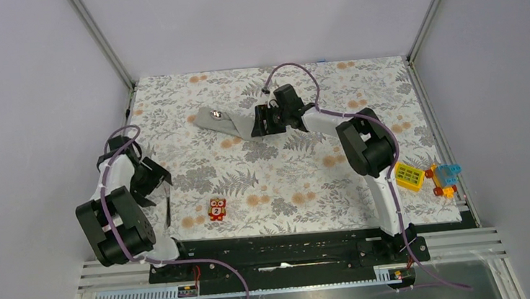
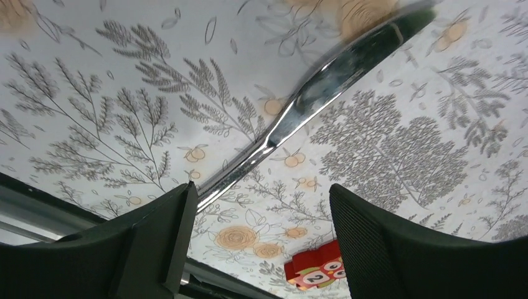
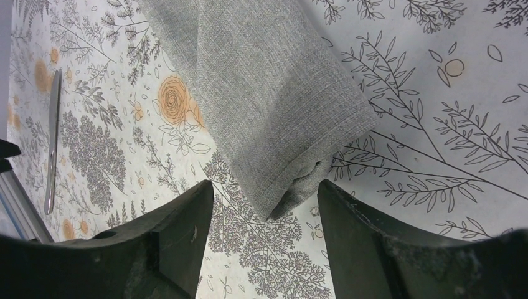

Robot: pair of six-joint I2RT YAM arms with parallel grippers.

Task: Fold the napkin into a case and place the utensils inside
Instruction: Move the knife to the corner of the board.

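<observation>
The napkin lies folded as a narrow grey case (image 1: 225, 121) at the back middle of the floral cover. A small shiny bit of a utensil (image 1: 216, 114) shows on its left part. My right gripper (image 1: 260, 119) is open at the case's right end; in the right wrist view that cloth end (image 3: 274, 106) reaches down between the open fingers (image 3: 266, 187) without being pinched. The other utensil (image 2: 311, 93), slim and shiny, lies on the cover at front left (image 1: 169, 210). My left gripper (image 2: 261, 190) hangs open over it, with its handle running beside the left fingertip (image 2: 180, 212).
A red owl toy (image 1: 217, 209) sits near the front middle and shows by the left gripper's right finger (image 2: 314, 268). A yellow studded block (image 1: 408, 175) and an orange-blue toy (image 1: 444, 179) lie at the right edge. The black table rail (image 1: 277, 242) runs along the front.
</observation>
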